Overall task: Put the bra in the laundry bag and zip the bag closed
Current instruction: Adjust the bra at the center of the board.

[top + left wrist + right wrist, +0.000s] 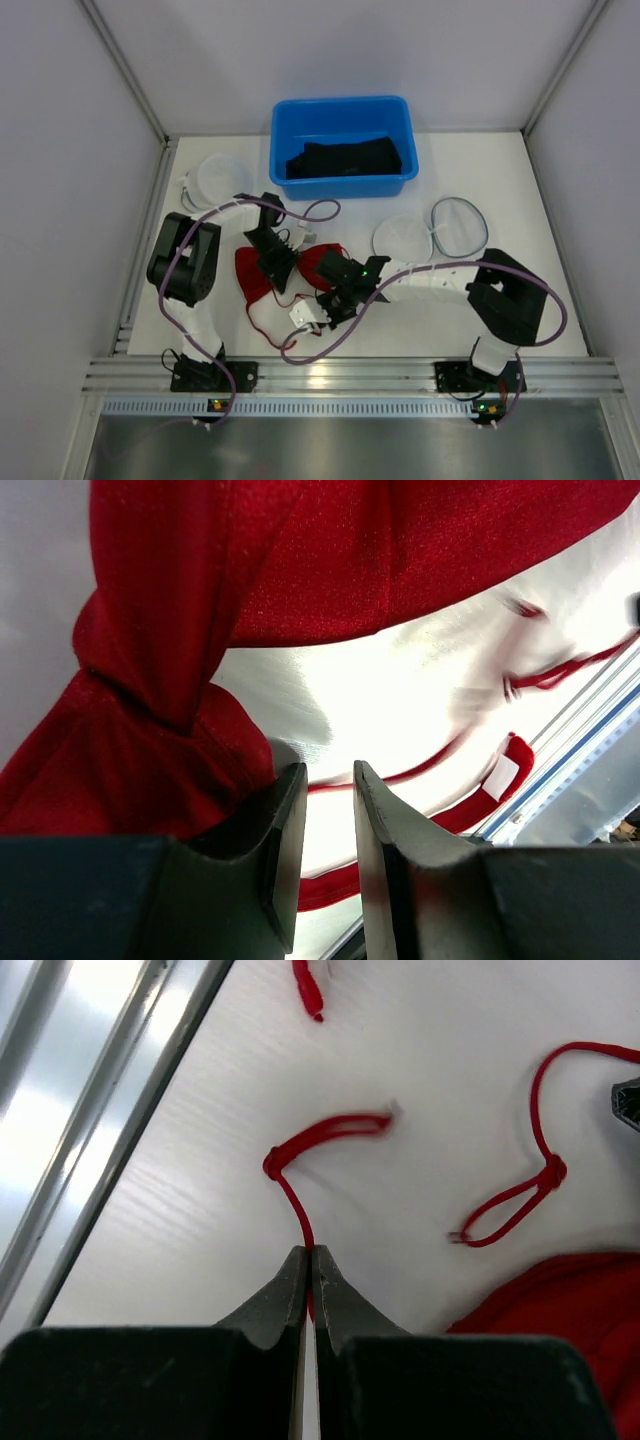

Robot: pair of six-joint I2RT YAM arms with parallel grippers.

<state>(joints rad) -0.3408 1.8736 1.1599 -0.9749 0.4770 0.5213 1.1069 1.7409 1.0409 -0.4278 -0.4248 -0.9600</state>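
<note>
Right wrist: your right gripper (308, 1252) pinches the strap (289, 1200); limp bra (560, 1310) at four o'clock, better grab its fabric

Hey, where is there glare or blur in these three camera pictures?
Top view: sharp overall, with one bright glare patch on the metal rail. Left wrist view: the table is blown out to white and the red strap is smeared by motion. Right wrist view: glare on the rail at the left, and the strap is slightly blurred at its loop's end.

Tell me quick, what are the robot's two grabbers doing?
Left gripper: slightly open, holding nothing.
Right gripper: closed on the red bra strap.
</note>
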